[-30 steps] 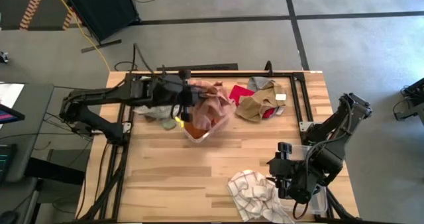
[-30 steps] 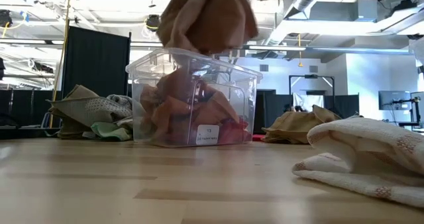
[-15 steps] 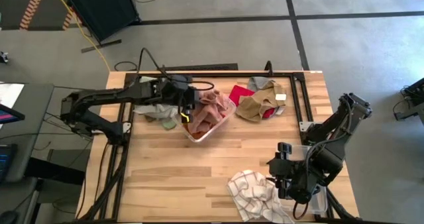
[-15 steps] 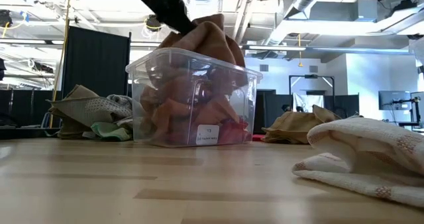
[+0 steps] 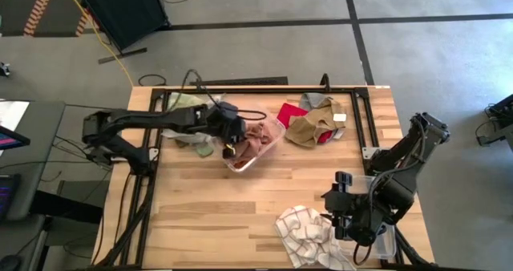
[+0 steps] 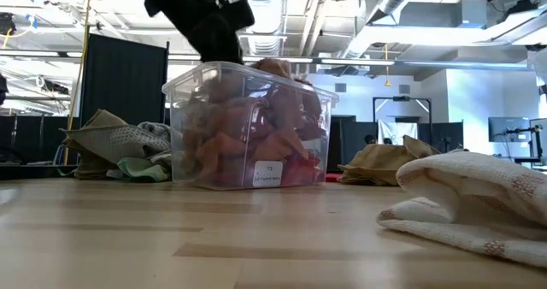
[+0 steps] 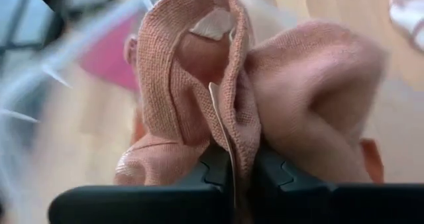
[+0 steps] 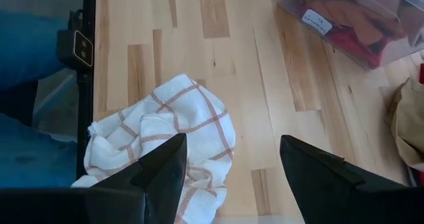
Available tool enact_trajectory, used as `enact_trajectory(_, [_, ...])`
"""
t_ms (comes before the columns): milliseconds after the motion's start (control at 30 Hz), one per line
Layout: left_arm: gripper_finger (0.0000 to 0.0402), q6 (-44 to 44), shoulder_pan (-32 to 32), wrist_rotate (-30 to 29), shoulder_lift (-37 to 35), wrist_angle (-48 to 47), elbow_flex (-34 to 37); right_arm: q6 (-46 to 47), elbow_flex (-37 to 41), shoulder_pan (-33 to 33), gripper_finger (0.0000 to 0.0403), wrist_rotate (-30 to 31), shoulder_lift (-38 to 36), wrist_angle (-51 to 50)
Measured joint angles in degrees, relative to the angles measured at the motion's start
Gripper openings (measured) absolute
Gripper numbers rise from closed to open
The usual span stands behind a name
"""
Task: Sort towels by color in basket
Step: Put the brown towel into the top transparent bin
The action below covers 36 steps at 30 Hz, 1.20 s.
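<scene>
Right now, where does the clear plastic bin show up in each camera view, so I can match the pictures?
High view: clear plastic bin at table's upper middle, under the left gripper.
Low view: left of centre, white label facing the camera.
Left wrist view: only blurred streaks behind the pinched tan-brown towel; cannot tell.
Right wrist view: upper right corner.
Shared landmark: the white checked towel.

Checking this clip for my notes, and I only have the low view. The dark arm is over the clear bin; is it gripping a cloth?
Observer: Yes. In its wrist view the left gripper is shut on a pinkish tan towel.
Operator: Where is the other arm?
Observer: The right gripper waits at the table's near right corner, fingers open.
Operator: Is it holding the checked towel?
Observer: No. The checked towel lies crumpled on the table ahead of its fingers.
</scene>
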<state>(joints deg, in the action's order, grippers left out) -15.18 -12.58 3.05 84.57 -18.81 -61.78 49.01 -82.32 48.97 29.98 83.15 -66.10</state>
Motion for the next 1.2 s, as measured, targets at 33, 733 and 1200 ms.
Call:
enact_trajectory(33, [0.0025, 0.1, 0.0, 0.0, 1.2, -0.1, 0.0, 0.0, 0.0, 0.0, 0.0270, 0.0, 0.0, 0.1])
enact_trajectory(733, [0.0079, 0.6, -2.8, 5.9, 6.6, -4.1, 0.0, -6.7, 0.1, -3.0, 0.0270, -1.9, 2.1, 6.6])
enact_trajectory(1200, [0.0240, 3.0, -0.3, 6.2, -7.5, -3.6, 0.2, -14.1, 0.1, -11.8, 0.0270, -26.1, 14.2, 12.8])
